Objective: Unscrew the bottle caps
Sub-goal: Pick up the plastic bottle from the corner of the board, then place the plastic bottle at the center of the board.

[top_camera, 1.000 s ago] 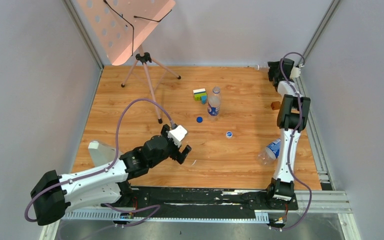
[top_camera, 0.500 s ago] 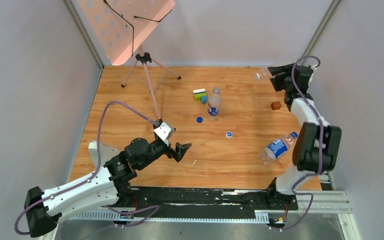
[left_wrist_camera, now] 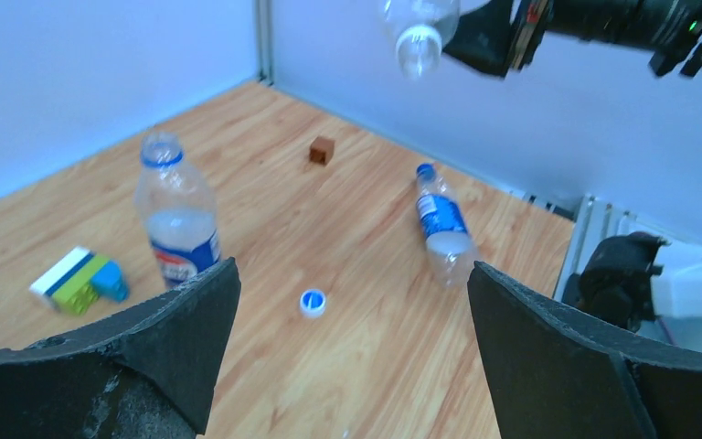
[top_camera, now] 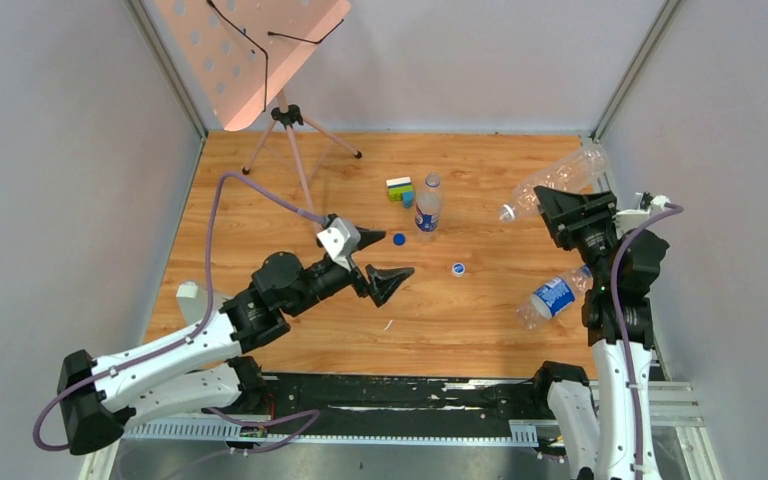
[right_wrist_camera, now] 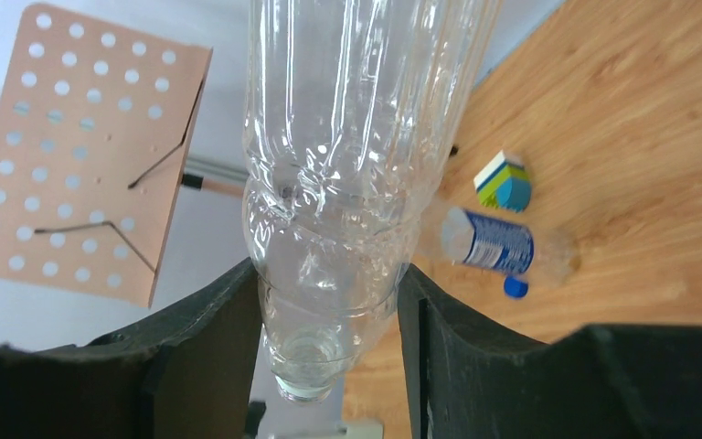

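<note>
Now right gripper clamps the unlabelled bottle aloft near the table's right edge; left gripper, jaws wide over mid-table, should line up squarely on its cap before closing.

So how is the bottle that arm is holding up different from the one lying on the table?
The held bottle has no label; the lying bottle wears a blue wrap label. The held bottle is up in the air, tilted, clamped in the right gripper; the lying bottle rests on its side on the table. Both are clear, crinkly plastic.
</note>
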You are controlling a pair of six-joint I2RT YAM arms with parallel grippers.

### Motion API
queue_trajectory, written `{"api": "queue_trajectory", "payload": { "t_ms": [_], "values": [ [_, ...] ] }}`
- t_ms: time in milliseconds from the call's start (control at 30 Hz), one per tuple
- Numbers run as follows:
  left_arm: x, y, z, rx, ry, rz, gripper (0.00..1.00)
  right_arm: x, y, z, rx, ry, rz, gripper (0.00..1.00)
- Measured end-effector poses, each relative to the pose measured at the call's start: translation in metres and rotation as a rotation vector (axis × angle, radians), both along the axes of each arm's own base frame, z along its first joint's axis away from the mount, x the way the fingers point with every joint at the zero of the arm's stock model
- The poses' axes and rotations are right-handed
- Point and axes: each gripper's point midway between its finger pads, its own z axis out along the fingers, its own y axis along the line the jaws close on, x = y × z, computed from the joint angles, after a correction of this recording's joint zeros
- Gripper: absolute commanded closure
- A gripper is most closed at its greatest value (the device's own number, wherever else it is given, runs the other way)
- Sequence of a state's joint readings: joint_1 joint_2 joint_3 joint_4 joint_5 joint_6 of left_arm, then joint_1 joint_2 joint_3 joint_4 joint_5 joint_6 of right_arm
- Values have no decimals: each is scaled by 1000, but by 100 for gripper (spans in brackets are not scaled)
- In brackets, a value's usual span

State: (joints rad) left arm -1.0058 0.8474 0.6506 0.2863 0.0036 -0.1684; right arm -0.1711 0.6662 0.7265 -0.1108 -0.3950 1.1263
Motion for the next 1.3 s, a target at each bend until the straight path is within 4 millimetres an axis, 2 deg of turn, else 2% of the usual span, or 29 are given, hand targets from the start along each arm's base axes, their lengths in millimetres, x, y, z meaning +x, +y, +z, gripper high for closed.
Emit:
{"api": "queue_trajectory", "payload": {
  "t_ms": [133,333,467,700,800,1100,1167,1233,1267,1300],
  "values": [
    [-2,-33,22,-36,-36,-58,0,-21,22,-6,31,38,105,73],
    [-12,-82,19,-43,-50,-135,0,-39,39,-20,82,99,183,73],
    [-9,-104,18,-74,-59,-141,1,-49,44,-18,95,95,208,73],
    [1,-140,21,-130,-89,-132,7,-54,50,-18,115,106,244,73],
    [5,-151,20,-138,-104,-131,14,-55,51,-17,119,108,256,73],
    [15,-167,10,-132,-134,-109,52,-57,54,-18,125,112,270,73],
    [17,-167,8,-129,-138,-94,55,-56,53,-19,125,114,268,73],
    [20,-167,7,-123,-143,-75,54,-55,52,-20,125,115,260,73],
    [20,-167,7,-121,-146,-72,43,-55,52,-21,126,117,258,73],
    [21,-166,6,-117,-148,-68,36,-55,52,-22,127,119,258,73]
  ]
}}
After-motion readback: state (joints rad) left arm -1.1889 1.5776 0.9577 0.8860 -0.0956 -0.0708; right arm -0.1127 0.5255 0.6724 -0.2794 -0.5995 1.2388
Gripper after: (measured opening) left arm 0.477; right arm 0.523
